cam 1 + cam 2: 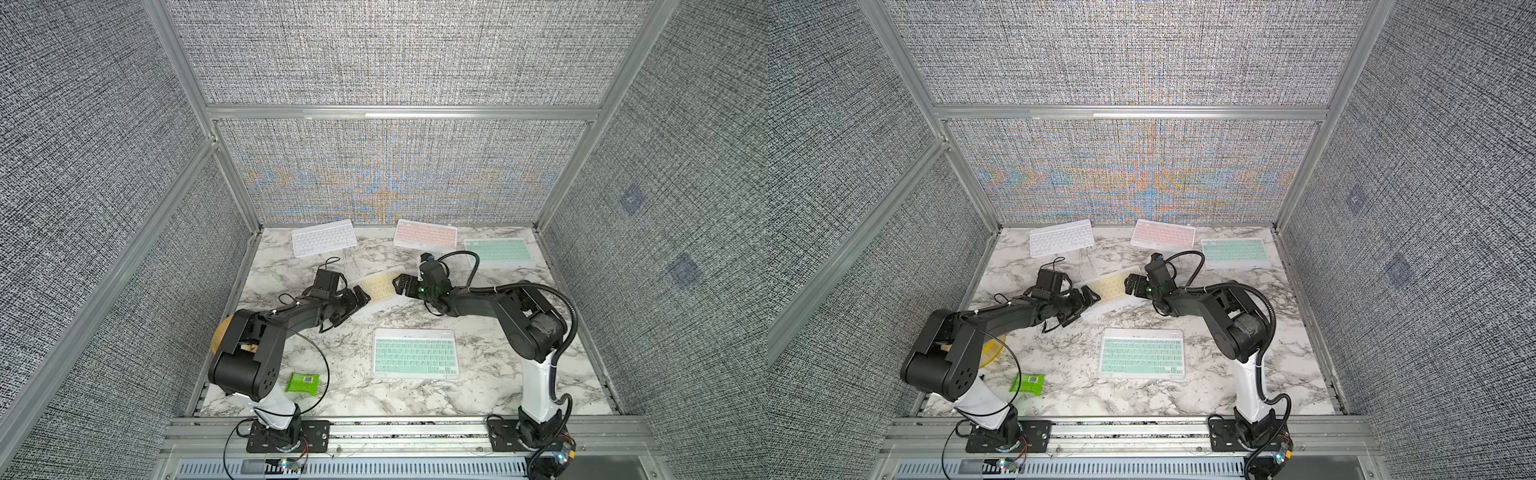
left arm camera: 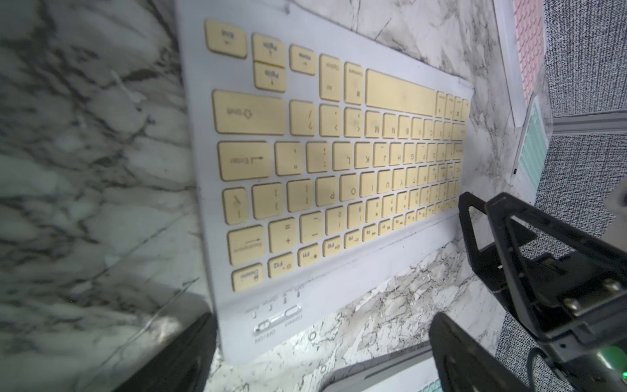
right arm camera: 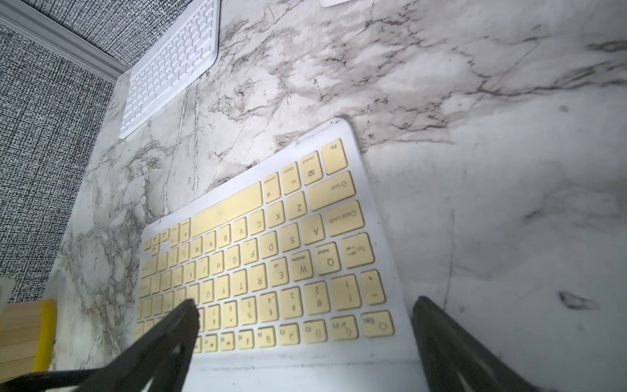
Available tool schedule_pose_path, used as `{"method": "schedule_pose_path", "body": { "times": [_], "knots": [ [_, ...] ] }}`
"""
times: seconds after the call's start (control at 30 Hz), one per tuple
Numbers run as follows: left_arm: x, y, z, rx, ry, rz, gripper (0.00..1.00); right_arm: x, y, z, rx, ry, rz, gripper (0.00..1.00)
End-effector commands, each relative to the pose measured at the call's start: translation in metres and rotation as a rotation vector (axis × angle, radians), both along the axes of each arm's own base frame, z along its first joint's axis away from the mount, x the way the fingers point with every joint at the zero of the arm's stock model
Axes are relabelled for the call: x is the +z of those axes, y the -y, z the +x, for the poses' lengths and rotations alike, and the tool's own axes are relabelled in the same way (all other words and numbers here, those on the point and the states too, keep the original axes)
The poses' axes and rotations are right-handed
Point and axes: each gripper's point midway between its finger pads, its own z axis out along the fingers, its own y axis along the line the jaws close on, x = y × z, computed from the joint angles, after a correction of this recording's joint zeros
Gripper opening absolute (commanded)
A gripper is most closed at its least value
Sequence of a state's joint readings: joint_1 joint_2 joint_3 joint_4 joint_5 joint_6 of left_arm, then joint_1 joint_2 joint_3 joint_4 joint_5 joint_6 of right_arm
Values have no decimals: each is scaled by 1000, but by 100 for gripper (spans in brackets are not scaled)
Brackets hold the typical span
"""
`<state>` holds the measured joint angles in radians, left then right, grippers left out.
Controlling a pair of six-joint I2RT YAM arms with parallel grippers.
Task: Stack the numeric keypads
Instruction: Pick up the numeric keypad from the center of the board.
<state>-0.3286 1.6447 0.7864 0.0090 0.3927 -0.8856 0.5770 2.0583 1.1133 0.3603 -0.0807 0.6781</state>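
Note:
A yellow-keyed keypad [image 1: 376, 286] lies at an angle mid-table between my two grippers. My left gripper [image 1: 353, 307] is open at one short end; in its wrist view the keypad's corner [image 2: 234, 339] lies between the spread fingers [image 2: 183, 356]. At the opposite end my right gripper [image 1: 402, 284] is open too, its fingers [image 3: 183, 325] spread low over the Esc corner of that keypad [image 3: 271, 264]. A white keypad [image 1: 323, 237], a pink one [image 1: 424, 233] and a mint one [image 1: 497, 252] lie along the back. Another mint keypad [image 1: 415, 353] lies near the front.
A small green packet [image 1: 302, 382] lies at the front left. A round yellow basket [image 1: 994, 353] sits partly hidden under my left arm. Grey fabric walls on aluminium rails [image 1: 249, 257] close in the marble table on three sides.

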Motion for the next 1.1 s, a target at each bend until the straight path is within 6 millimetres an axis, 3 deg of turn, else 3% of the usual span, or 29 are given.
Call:
{"method": "schedule_pose_path", "body": {
  "times": [0.0,0.27,0.7,0.9,1.07],
  "knots": [
    [35,33,5,-70,65,-196,97,-76,6,-93,66,-471,-40,99],
    [58,39,12,-47,119,-284,97,-78,5,-94,66,-481,-28,99],
    [59,42,12,-16,122,-350,98,-81,2,-96,76,-490,-14,99],
    [97,49,20,-73,229,-370,97,-73,-2,-95,110,-483,1,99],
    [134,56,15,-144,314,-313,98,-56,0,-83,128,-454,12,99]
  ]
}}
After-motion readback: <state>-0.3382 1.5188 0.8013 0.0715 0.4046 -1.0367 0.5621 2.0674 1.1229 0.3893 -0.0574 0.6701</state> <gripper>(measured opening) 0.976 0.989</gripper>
